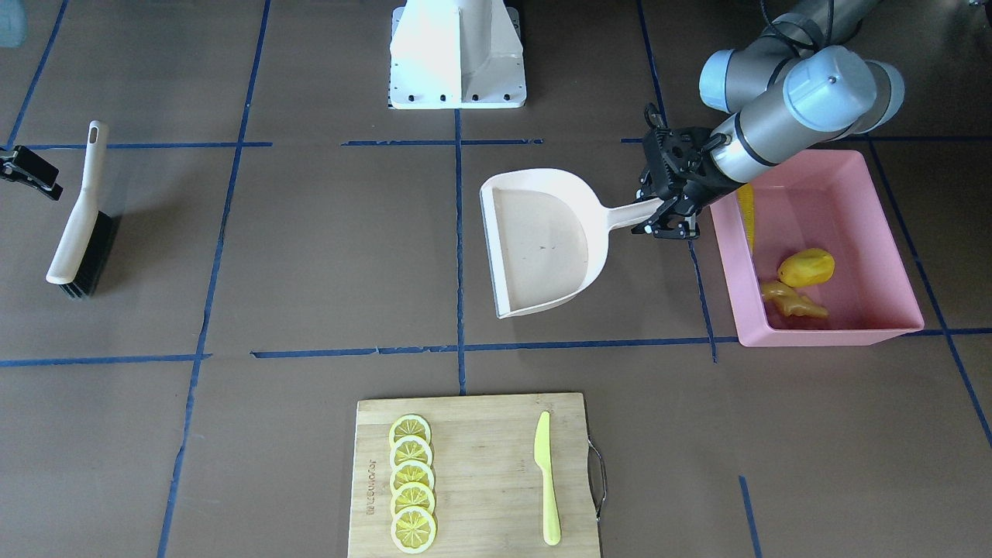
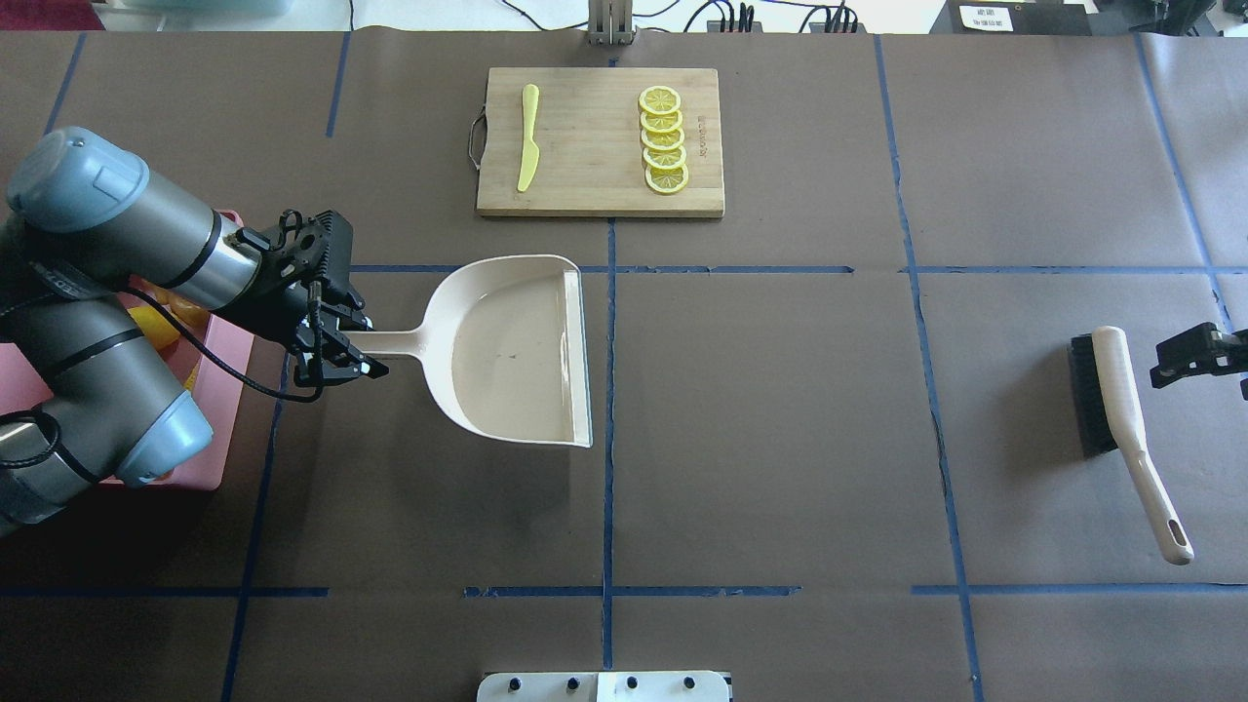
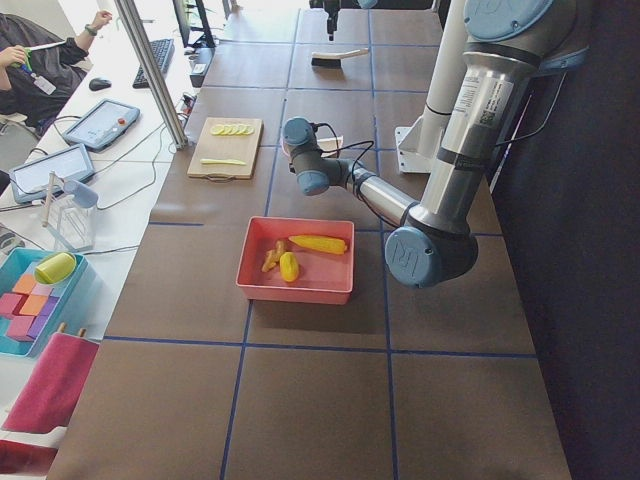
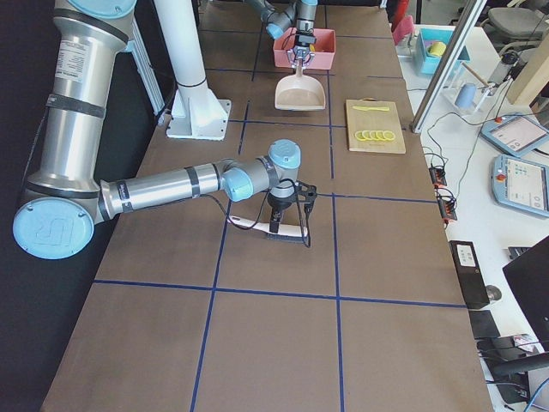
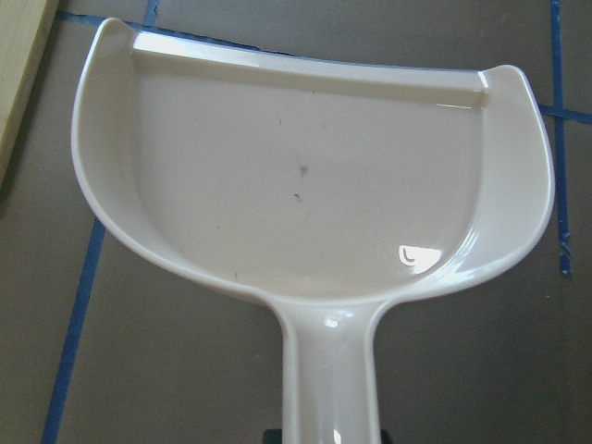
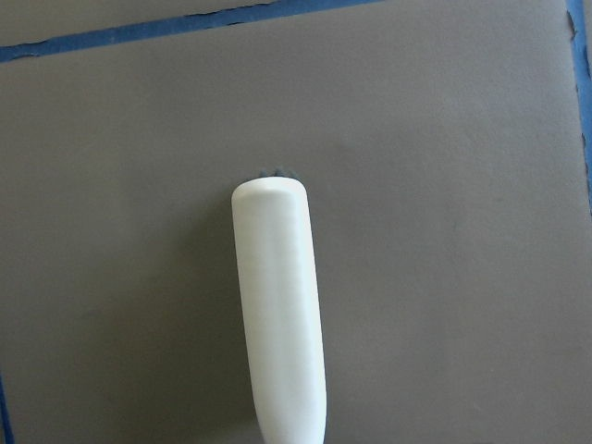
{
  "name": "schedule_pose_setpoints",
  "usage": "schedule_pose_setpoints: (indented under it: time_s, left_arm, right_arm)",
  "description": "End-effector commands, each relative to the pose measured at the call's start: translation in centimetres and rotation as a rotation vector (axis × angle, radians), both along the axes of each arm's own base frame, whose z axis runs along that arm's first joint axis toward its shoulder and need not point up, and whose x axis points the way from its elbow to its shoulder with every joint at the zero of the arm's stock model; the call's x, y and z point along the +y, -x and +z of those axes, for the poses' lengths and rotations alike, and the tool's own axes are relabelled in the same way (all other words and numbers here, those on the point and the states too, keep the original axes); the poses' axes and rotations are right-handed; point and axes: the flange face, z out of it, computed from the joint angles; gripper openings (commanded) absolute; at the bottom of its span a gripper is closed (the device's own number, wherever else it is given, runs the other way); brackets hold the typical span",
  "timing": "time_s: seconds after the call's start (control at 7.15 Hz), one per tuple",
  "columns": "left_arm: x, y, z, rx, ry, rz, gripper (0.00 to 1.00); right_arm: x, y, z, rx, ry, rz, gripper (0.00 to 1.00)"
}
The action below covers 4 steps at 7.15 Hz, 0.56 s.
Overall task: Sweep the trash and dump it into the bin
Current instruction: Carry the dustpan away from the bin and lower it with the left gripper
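A: Behind the left gripper [image 2: 366, 346], what does the bin [image 1: 829, 335] hold?

B: Corn cob [image 1: 745, 213], fruit piece [image 1: 806, 267], ginger root [image 1: 792, 302]. The left gripper is clamped on the dustpan [image 1: 542, 240] handle. The right gripper [image 2: 1197, 356] is beside the brush [image 2: 1121, 409]; its jaws are wide open.

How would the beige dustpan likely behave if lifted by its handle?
The dustpan looks like stiff moulded plastic, so it probably keeps its shape. It is empty and thin-walled, so likely light. Its glossy handle may slip, and the wide pan could twist.
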Motion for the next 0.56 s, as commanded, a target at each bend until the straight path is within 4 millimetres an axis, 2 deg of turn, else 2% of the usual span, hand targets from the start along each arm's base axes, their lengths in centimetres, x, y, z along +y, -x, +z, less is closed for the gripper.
schedule_pose_setpoints:
  time_s: [0.0,0.14,0.42]
  left_arm:
    - [1.3,-1.7,0.5,-0.006,-0.004,0.025,0.0]
    - [1.5,-1.7,1.8,-0.032,0.014,0.029,0.0]
    - [1.1,-1.8,2.4,-0.066,-0.012,0.049,0.0]
  right_arm:
    - [-0.1,0.0,0.1,0.001,0.001,0.002,1.0]
    - [-0.1,0.0,0.1,0.001,0.001,0.002,1.0]
    - [-0.1,0.1,0.2,0.003,0.004,0.0,1.0]
